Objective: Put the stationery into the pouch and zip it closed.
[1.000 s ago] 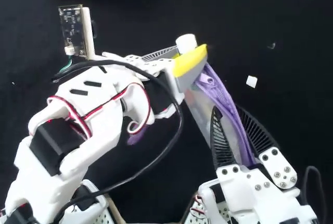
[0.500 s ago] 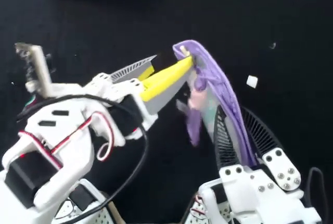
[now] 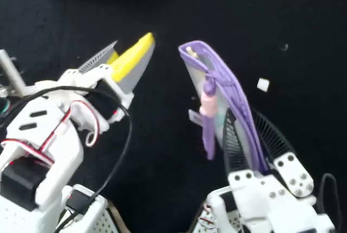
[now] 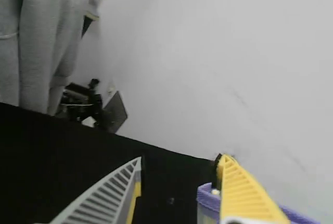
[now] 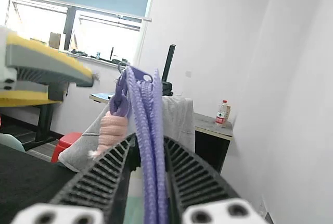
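1. The right arm's jaws are clamped on the lower end of the purple pouch (image 3: pixel 219 89) (image 5: pixel 148 109). Its zipped edge is pinched flat between the two black ribbed faces.
2. The pouch stands on edge, rising out of that grip above the black table (image 3: pixel 162 16). Its far end hangs free in the air.
3. A pink charm (image 3: pixel 207 102) (image 5: pixel 112 127) hangs from the zip line partway along. How far the zip is drawn cannot be told, and the pale shapes behind the clear side panel cannot be identified.
4. The left arm's jaws, one yellow and one grey, are moderately parted and hold nothing. They sit beside the pouch's far end, apart from it.
5. A small white scrap (image 3: pixel 262 85) lies on the table on the pouch's other side.
6. The pouch appears light and limp: soft fabric with a slick clear panel, likely to fold or twist beyond the clamp.
7. The best hold for closing is probably the small zip pull by the charm, drawn along the seam while the right arm's grip supplies counter-tension. A pinch on the clear panel would probably slip.
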`<move>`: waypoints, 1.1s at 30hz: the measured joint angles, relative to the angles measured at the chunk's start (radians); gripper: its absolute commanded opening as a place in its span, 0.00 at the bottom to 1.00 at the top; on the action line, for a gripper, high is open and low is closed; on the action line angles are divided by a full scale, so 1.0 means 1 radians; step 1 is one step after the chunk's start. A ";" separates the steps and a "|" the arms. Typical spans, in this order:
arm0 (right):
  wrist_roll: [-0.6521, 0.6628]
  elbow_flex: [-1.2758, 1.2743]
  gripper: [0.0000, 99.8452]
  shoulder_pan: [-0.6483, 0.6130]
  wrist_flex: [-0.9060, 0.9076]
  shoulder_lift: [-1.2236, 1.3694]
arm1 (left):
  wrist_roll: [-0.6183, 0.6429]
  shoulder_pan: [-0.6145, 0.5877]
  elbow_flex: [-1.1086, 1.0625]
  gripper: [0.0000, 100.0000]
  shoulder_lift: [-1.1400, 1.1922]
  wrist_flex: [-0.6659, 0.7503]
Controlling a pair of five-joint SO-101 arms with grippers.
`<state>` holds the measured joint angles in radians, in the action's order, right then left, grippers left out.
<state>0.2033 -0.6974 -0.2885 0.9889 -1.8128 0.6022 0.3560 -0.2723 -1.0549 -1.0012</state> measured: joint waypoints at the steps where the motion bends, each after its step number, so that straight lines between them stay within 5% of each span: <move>1: 0.000 -0.020 0.01 0.000 -0.018 0.000 | -0.003 -0.012 -0.008 0.24 0.000 -0.014; 14: -0.002 -0.075 0.01 -0.002 -0.209 0.000 | 0.000 -0.071 -0.091 0.24 0.000 -0.213; 22: 0.017 -0.014 0.01 0.000 -0.227 0.000 | -0.003 -0.071 -0.390 0.24 0.002 0.000; 28: 0.255 0.018 0.01 0.006 -0.229 0.000 | -0.005 -0.071 -0.522 0.23 0.002 0.161; 33: 0.304 -0.063 0.01 0.129 -0.276 0.000 | -0.005 -0.071 -0.552 0.23 0.002 0.204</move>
<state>0.5071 -0.7603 -0.1596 0.7127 -1.8128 0.5976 0.2854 -0.8247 -1.0533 -0.7971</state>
